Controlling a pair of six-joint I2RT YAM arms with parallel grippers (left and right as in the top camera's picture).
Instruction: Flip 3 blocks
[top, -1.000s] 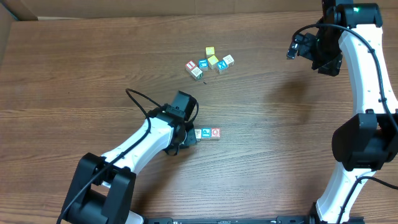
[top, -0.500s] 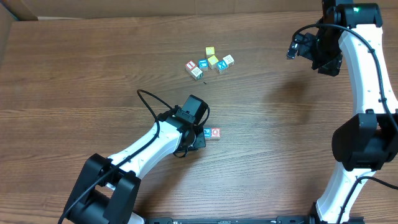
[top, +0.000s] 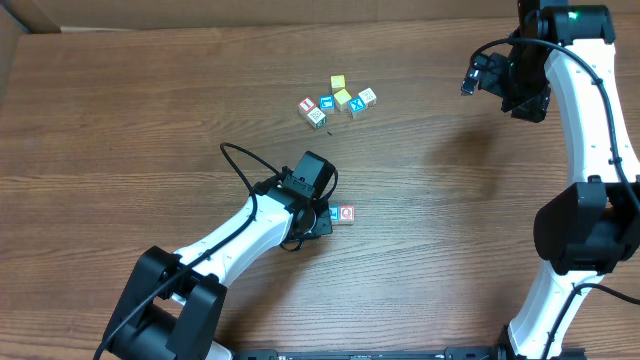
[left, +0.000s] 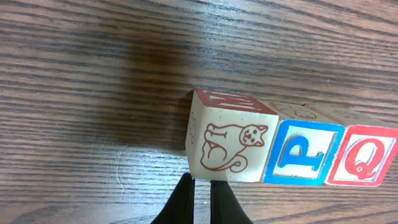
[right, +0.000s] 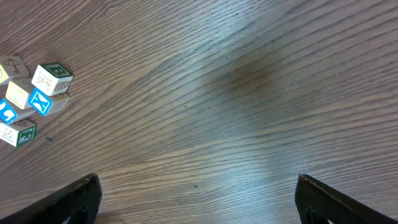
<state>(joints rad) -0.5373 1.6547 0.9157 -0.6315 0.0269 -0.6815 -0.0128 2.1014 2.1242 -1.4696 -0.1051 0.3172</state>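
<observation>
While the right gripper (top: 480, 75) idles wide open well apart, the left gripper (left: 200, 186), jaws pinched shut, noses the cat-faced block (left: 227, 146) beside the P block (left: 303, 152), apparently to push it snug against that one.

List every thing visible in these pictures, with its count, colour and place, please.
cat block: one, pale with red cat, row's left end, mid-table
P block: one, blue letter, row's middle
Q block: one, red letter, row's right end
block cluster: about seven, yellow, blue, red, whitish, far side
table: one, brown wood
left gripper: one, black, shut, at the cat block's edge
right gripper: one, black, open, over bare wood, far right
</observation>
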